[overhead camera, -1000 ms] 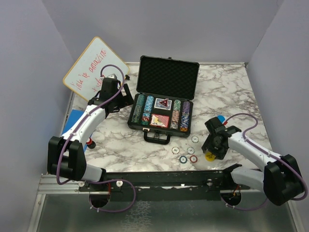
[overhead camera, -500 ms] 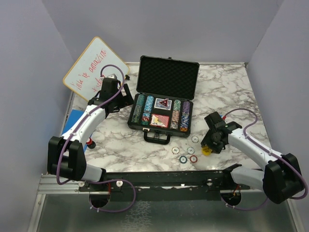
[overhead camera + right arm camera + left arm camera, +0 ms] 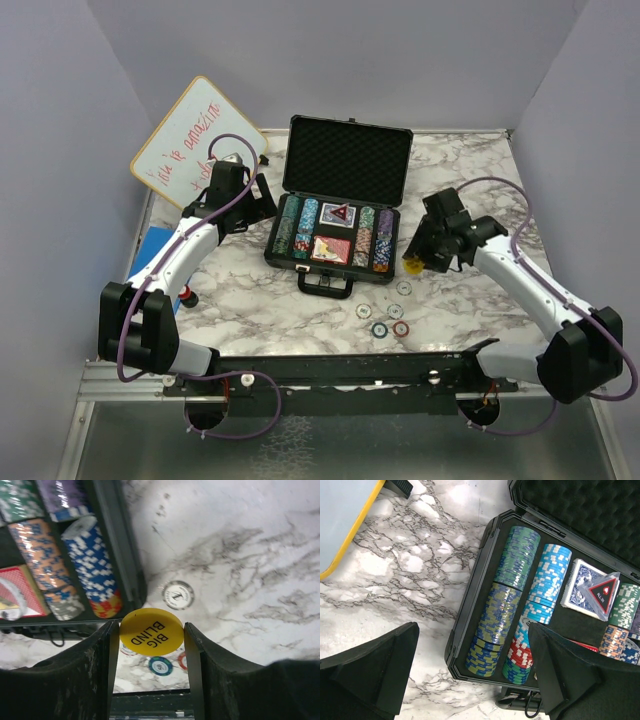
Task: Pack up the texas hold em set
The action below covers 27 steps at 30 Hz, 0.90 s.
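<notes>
1. One right arm [image 3: 520, 290] is swinging in from the right edge of the surface [image 3: 470, 170] toward the middle, well closer to the case than a second ago. The right fingers [image 3: 107, 645] are pinching the yellow disc [image 3: 151, 631], marked "BIG BLIND", by its rim. The disc is hanging just off the case's near right corner, so the pick-up appears done and the stowing is still pending.
2. One left arm [image 3: 185, 245] is keeping its place. The left fingers [image 3: 395, 655] are standing spread and gripping nothing, above the case's left wall.
3. One briefcase [image 3: 345, 160] is lying open mid-surface toward the far edge, with its lid raised.
4. One white board [image 3: 185, 130] is leaning at the far left corner.
5. Two card decks [image 3: 332, 248] are sitting in the middle of the case, one blue-backed and one red-backed.
6. Four chip rows [image 3: 512, 565], as far as can be told, are filling the case, two on each side of the decks.
7. One yellow disc, as entered above.
8. Five loose chips [image 3: 380, 329] are lying between the case and the near edge, awaiting collection.
</notes>
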Motion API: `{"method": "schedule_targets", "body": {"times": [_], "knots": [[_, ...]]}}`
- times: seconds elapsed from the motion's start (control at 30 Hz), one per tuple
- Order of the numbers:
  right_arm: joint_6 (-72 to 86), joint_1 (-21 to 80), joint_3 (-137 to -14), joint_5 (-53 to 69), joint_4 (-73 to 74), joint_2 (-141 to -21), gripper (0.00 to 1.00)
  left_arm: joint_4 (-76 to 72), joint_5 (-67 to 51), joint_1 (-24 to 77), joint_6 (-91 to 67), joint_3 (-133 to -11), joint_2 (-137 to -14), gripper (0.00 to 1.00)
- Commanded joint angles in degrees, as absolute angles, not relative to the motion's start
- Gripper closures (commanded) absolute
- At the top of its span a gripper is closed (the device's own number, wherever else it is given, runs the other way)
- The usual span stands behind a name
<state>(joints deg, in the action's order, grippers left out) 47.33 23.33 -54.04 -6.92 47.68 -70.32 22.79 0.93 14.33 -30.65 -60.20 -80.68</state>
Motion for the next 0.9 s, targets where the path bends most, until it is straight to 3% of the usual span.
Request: {"method": "schedule_targets", "body": {"times": [0.0,0.4,0.87], "knots": [[43.04,24.83,-59.78,-4.35,43.77,-75.1,0.47,22.15,1.31,14.5,-30.84,-59.51,-79.85,0.01],[36.0,40.53,-83.39,-6.1,38.41,-99.69,0.46,22.91,2.34,14.5,-30.16,-59.49,-78.54,0.01],[31.39,43.77,-96.63,-4.78,46.11,-112.54,0.44,23.53,4.48,14.43,-29.36,-59.58,-77.68,0.01]]}}
